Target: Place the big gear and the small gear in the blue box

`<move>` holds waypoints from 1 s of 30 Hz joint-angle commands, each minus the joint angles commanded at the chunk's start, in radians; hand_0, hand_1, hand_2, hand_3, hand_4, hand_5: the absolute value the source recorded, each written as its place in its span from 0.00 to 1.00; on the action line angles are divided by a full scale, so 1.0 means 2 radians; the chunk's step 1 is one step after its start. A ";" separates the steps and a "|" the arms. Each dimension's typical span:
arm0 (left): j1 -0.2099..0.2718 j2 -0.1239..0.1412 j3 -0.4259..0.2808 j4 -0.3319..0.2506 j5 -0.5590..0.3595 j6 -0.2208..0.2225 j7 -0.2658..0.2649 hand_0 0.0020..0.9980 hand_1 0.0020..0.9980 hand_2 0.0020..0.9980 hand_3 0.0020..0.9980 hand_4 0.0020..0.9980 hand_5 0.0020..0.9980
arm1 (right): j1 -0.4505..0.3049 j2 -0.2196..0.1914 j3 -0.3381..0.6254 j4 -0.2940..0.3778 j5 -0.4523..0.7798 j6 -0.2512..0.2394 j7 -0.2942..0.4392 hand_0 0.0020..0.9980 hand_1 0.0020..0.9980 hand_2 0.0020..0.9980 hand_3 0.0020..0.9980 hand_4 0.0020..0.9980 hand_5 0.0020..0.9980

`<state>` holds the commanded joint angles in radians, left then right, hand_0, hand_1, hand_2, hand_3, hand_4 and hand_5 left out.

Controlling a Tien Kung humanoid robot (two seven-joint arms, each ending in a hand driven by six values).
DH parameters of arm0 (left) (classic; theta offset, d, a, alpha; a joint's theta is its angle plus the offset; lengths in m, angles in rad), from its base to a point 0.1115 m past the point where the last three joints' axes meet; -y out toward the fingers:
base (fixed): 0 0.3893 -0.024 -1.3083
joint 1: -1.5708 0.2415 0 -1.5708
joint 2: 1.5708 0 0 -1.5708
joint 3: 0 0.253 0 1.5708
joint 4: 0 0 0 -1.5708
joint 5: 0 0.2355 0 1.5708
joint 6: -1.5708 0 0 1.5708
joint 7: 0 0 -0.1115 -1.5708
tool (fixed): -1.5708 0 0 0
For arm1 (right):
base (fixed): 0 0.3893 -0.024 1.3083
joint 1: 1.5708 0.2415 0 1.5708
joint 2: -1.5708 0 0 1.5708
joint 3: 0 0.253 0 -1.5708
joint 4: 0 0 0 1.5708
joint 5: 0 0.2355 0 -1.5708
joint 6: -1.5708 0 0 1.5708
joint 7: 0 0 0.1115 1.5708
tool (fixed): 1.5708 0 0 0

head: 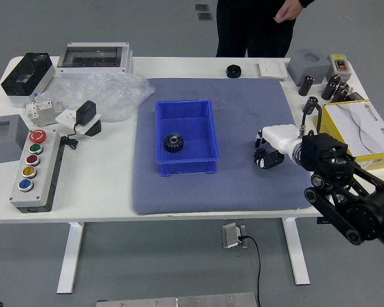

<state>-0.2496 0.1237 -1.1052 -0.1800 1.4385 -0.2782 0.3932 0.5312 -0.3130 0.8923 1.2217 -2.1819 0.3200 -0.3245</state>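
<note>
The robot's right hand, white-backed with black fingers, is low over the right part of the grey-blue mat. A small black gear shows partly at its tip, the rest covered by the hand; whether it is gripped cannot be made out. Left of the hand, the blue box stands on the mat with the larger black gear lying inside, near its left wall. The left hand is out of view.
A black round part sits at the mat's far edge. Behind the right arm is a yellow box. A button panel and plastic wrap lie left. A person stands at the far side, one hand above the floor beyond the table.
</note>
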 joint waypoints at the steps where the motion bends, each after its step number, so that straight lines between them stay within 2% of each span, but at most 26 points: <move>1: 0.000 0.000 0.000 0.000 0.000 0.000 0.000 0.88 0.85 0.86 0.87 0.79 0.49 | 0.000 0.001 -0.001 -0.001 0.000 -0.001 0.000 0.68 0.63 0.69 0.66 0.68 0.30; 13: 0.000 -0.001 0.001 0.000 0.001 -0.001 0.000 0.88 0.85 0.86 0.86 0.79 0.49 | -0.006 0.006 -0.002 -0.006 -0.006 -0.006 0.001 0.67 0.61 0.67 0.66 0.64 0.30; 15: 0.000 -0.001 0.001 0.000 0.001 -0.001 0.000 0.88 0.85 0.85 0.86 0.79 0.49 | -0.007 0.006 -0.002 -0.007 -0.009 -0.009 0.001 0.64 0.58 0.66 0.65 0.62 0.28; 20: 0.000 -0.001 0.001 0.000 0.002 -0.001 0.000 0.88 0.85 0.85 0.86 0.79 0.49 | -0.009 0.008 -0.004 -0.009 -0.016 -0.017 0.003 0.64 0.58 0.66 0.65 0.62 0.28; 21: 0.000 -0.001 0.001 0.000 0.002 -0.001 0.000 0.88 0.85 0.85 0.86 0.79 0.49 | -0.010 0.008 -0.004 -0.009 -0.018 -0.019 0.003 0.59 0.52 0.60 0.64 0.53 0.23; 26: 0.000 -0.002 0.001 0.000 0.001 -0.001 -0.001 0.88 0.85 0.85 0.86 0.79 0.49 | -0.011 0.009 -0.004 -0.010 -0.027 -0.029 0.006 0.59 0.52 0.60 0.64 0.53 0.23; 27: 0.000 -0.002 0.001 0.000 0.001 -0.001 -0.001 0.88 0.85 0.85 0.86 0.79 0.49 | -0.012 0.009 -0.004 -0.010 -0.029 -0.031 0.007 0.57 0.49 0.56 0.62 0.46 0.15; 30: 0.000 -0.002 0.002 0.000 0.001 -0.001 -0.001 0.88 0.85 0.85 0.86 0.79 0.49 | -0.012 0.009 -0.003 -0.011 -0.033 -0.034 0.008 0.57 0.49 0.56 0.62 0.46 0.15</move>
<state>-0.2501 0.1194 -1.1020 -0.1800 1.4401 -0.2802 0.3919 0.5062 -0.2956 0.8857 1.2005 -2.2474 0.2521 -0.3087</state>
